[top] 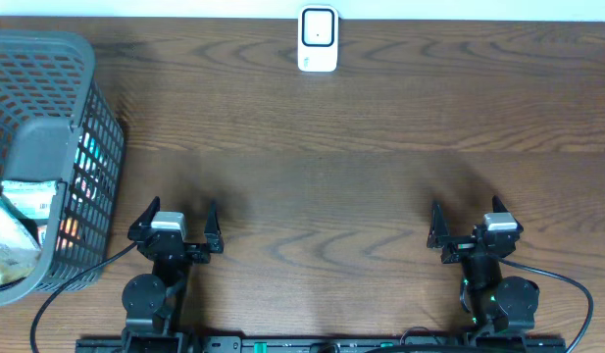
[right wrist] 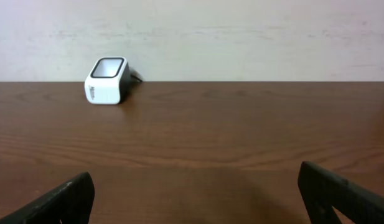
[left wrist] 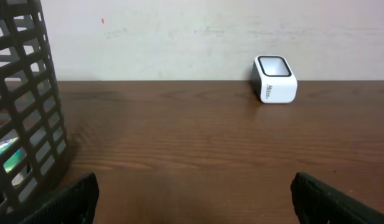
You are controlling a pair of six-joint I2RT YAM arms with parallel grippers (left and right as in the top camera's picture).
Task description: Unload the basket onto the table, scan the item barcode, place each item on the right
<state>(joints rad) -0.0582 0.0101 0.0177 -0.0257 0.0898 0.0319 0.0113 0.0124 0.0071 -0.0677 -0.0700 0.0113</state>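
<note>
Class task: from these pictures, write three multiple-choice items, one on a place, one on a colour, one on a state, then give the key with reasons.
1. Where does the barcode scanner stand?
A. far edge of the table, centre
B. near edge, left corner
C. near edge, right corner

2. What colour is the basket?
A. red
B. grey
C. white

3. How do the left gripper's jaws stand?
A. shut on a packet
B. shut, empty
C. open, empty

Key: A, the overhead view shows it at the top middle; B, its mesh wall is dark grey; C, the jaws stand apart with nothing between them.
</note>
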